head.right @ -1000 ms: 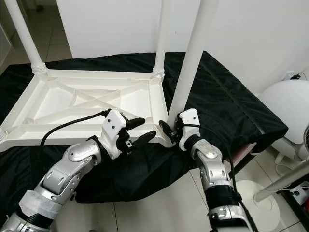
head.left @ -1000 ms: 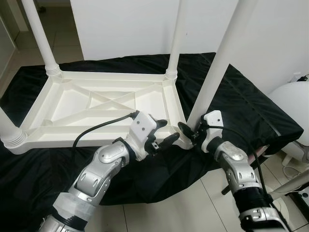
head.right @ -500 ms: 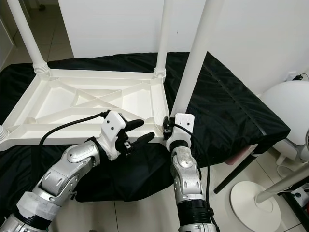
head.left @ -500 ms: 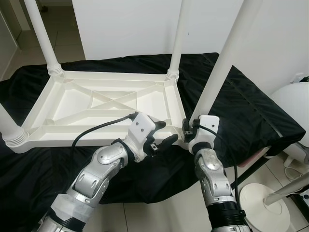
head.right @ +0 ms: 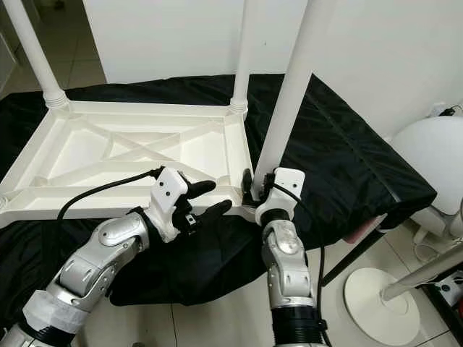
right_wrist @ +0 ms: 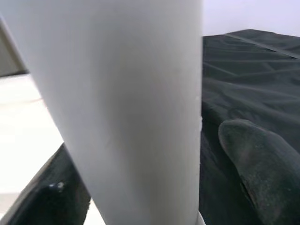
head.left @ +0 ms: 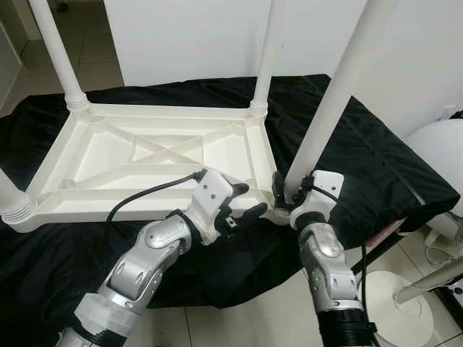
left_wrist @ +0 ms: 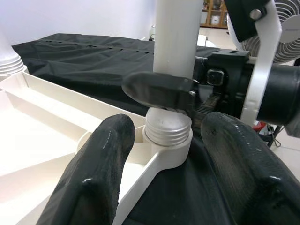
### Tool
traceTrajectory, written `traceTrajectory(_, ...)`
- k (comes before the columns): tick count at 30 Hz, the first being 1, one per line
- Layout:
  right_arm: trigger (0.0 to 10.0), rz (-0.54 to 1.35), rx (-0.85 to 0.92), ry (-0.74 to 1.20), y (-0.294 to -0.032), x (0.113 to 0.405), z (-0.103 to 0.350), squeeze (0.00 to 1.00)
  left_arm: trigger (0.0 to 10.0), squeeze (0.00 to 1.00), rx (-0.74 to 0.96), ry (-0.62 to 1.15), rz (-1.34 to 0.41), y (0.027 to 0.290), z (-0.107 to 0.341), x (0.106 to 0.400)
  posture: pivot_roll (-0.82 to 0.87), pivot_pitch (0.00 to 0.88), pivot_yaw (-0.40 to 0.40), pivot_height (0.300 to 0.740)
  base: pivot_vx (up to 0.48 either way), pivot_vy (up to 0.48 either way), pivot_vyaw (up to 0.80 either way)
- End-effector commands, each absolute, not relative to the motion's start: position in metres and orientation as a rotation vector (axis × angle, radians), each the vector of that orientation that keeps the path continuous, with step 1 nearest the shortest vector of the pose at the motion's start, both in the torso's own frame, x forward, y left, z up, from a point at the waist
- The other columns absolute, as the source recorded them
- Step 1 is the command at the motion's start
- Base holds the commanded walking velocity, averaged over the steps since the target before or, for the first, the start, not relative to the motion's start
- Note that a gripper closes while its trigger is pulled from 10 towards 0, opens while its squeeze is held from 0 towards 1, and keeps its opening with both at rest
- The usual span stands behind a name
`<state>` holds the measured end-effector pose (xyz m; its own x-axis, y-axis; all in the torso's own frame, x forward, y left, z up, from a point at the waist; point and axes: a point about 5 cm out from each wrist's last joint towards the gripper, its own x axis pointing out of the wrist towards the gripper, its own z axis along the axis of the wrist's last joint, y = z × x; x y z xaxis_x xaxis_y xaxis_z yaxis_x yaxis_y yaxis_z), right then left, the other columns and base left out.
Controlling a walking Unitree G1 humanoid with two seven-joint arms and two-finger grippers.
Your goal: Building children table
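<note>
This looks like a room in a home. The floor (head.left: 94, 65) is laid with pale glossy tiles, and plain white walls (head.left: 188, 36) stand behind the work area. A low surface draped in a black cloth (head.left: 362, 144) serves as the work spot. To the robot's right stands a household pedestal fan (head.right: 427, 166) on a round white base (head.right: 376, 293), with a wall socket and cable (head.left: 447, 114) near it. The left wrist view catches a wooden shelf unit (left_wrist: 213, 14) in the far background.
</note>
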<state>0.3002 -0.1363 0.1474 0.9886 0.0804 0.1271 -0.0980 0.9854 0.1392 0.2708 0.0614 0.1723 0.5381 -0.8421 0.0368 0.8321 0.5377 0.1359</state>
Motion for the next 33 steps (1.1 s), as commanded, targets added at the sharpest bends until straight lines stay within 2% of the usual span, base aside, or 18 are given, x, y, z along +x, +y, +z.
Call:
traceTrajectory(1, 10.0, 0.165, 0.161, -0.106, -0.136, 0.296, 0.145, 1.00, 10.0, 0.00, 0.101, -0.092, -1.054, 0.059, 0.171, 0.266, -0.03, 0.049, -0.045, 0.740, 0.000, 0.000, 0.00)
traceTrajectory(2, 10.0, 0.269, 0.158, -0.106, -0.134, 0.293, 0.145, 0.00, 10.0, 0.00, 0.103, -0.090, -1.053, 0.059, 0.171, 0.266, -0.03, 0.048, -0.049, 0.740, 0.000, 0.000, 0.00)
traceTrajectory(6, 10.0, 0.429, 0.104, -0.111, -0.136, 0.287, 0.144, 0.00, 10.0, 0.00, 0.106, -0.089, -1.052, 0.059, 0.171, 0.266, -0.04, 0.049, -0.052, 0.740, 0.000, 0.000, 0.00)
traceTrajectory(16, 10.0, 0.550, -0.013, -0.109, -0.158, 0.288, 0.147, 0.00, 10.0, 0.00, 0.106, -0.091, -1.083, 0.056, 0.173, 0.268, -0.06, 0.047, -0.028, 0.740, 0.000, 0.000, 0.00)
traceTrajectory(24, 10.0, 0.656, -0.104, -0.058, -0.169, 0.302, 0.142, 0.00, 10.0, 0.00, 0.112, -0.097, -1.084, 0.056, 0.176, 0.271, -0.05, 0.032, -0.019, 0.740, 0.000, 0.000, 0.00)
traceTrajectory(25, 7.4, 0.679, -0.114, -0.053, -0.168, 0.305, 0.142, 0.00, 10.0, 0.00, 0.111, -0.099, -1.083, 0.056, 0.176, 0.271, -0.05, 0.032, -0.020, 0.740, 0.000, 0.000, 0.00)
traceTrajectory(26, 4.2, 0.707, -0.129, -0.047, -0.166, 0.310, 0.142, 0.00, 10.0, 0.00, 0.112, -0.100, -1.081, 0.056, 0.176, 0.271, -0.04, 0.029, -0.022, 0.740, 0.000, 0.000, 0.00)
traceTrajectory(28, 4.2, 0.723, -0.139, -0.044, -0.164, 0.312, 0.141, 0.00, 10.0, 0.00, 0.113, -0.101, -1.080, 0.056, 0.176, 0.271, -0.04, 0.028, -0.023, 0.740, 0.000, 0.000, 0.00)
traceTrajectory(29, 0.0, 0.729, -0.147, -0.037, -0.163, 0.316, 0.141, 0.00, 10.0, 0.00, 0.114, -0.102, -1.079, 0.056, 0.176, 0.271, -0.04, 0.028, -0.023, 0.740, 0.000, 0.000, 0.00)
traceTrajectory(33, 0.0, 0.741, -0.166, -0.027, -0.162, 0.321, 0.140, 0.00, 10.0, 0.00, 0.114, -0.103, -1.077, 0.056, 0.176, 0.271, -0.04, 0.020, -0.025, 0.740, 0.000, 0.000, 0.00)
